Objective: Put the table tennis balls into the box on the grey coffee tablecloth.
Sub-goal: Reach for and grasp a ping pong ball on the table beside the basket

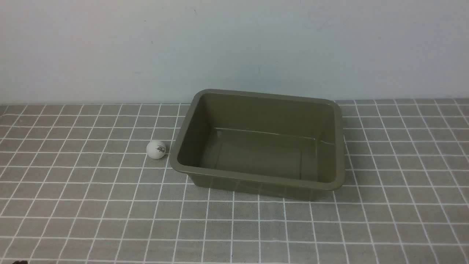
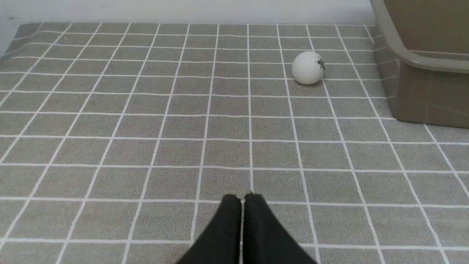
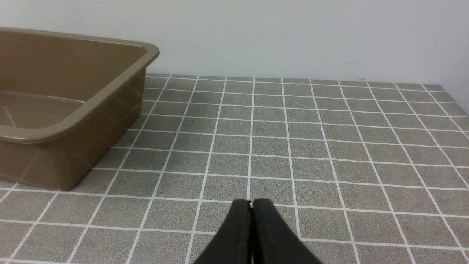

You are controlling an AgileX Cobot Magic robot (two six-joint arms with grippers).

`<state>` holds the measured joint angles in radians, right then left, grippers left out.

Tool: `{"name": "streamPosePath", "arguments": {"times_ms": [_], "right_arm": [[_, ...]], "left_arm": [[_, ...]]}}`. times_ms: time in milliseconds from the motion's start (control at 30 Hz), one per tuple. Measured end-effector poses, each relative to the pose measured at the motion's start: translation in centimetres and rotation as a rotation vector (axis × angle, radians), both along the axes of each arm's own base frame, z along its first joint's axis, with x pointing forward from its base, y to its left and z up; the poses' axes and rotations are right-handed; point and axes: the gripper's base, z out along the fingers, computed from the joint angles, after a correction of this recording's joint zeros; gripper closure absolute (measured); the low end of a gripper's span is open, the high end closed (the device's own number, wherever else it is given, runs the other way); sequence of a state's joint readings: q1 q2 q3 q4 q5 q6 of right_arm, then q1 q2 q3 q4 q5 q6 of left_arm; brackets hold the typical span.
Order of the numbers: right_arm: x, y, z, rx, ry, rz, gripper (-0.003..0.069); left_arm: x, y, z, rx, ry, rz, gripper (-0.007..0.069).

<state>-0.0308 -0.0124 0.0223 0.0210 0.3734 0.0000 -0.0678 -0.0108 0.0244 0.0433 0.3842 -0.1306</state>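
A white table tennis ball (image 1: 156, 149) with a small dark logo lies on the grey checked tablecloth (image 1: 91, 205), just left of the olive-green box (image 1: 183, 128). The box stands open and holds nothing. In the left wrist view the ball (image 2: 308, 68) lies well ahead of my left gripper (image 2: 242, 198), next to the box's wall (image 2: 425, 95). My left gripper is shut and empty. My right gripper (image 3: 251, 202) is shut and empty, low over the cloth to the right of the box (image 3: 110, 110). Neither gripper shows in the front view.
A pale wall (image 1: 234, 47) rises right behind the box and the cloth's far edge. The cloth (image 3: 329, 146) stretches to the right of the box, with its edge near the wall corner.
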Motion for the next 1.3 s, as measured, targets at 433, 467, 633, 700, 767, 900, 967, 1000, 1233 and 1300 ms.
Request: {"name": "streamPosePath", "arguments": {"times_ms": [433,467,633,700,767,900,967,1000,1233,1300], "right_arm": [[0.0,0.0,0.0,0.0,0.0,0.0,0.0669],[0.0,0.0,0.0,0.0,0.0,0.0,0.0669],[0.0,0.0,0.0,0.0,0.0,0.0,0.0669],[0.0,0.0,0.0,0.0,0.0,0.0,0.0669],[0.0,0.0,0.0,0.0,0.0,0.0,0.0669],[0.0,0.0,0.0,0.0,0.0,0.0,0.0669],[0.0,0.0,0.0,0.0,0.0,0.0,0.0669],[0.0,0.0,0.0,0.0,0.0,0.0,0.0669],[0.0,0.0,0.0,0.0,0.0,0.0,0.0669],[0.0,0.0,0.0,0.0,0.0,0.0,0.0669]], "left_arm": [[0.0,0.0,0.0,0.0,0.0,0.0,0.0629],[0.0,0.0,0.0,0.0,0.0,0.0,0.0629],[0.0,0.0,0.0,0.0,0.0,0.0,0.0629],[0.0,0.0,0.0,0.0,0.0,0.0,0.0629],[0.0,0.0,0.0,0.0,0.0,0.0,0.0629],[0.0,0.0,0.0,0.006,0.0,0.0,0.0629],[0.0,0.0,0.1,0.005,-0.01,0.0,0.0629],[0.1,0.0,0.2,-0.003,-0.025,0.0,0.0629],[0.4,-0.2,3.5,-0.156,-0.391,-0.002,0.0629],[0.2,-0.1,4.8,-0.185,-0.539,-0.005,0.0629]]}}
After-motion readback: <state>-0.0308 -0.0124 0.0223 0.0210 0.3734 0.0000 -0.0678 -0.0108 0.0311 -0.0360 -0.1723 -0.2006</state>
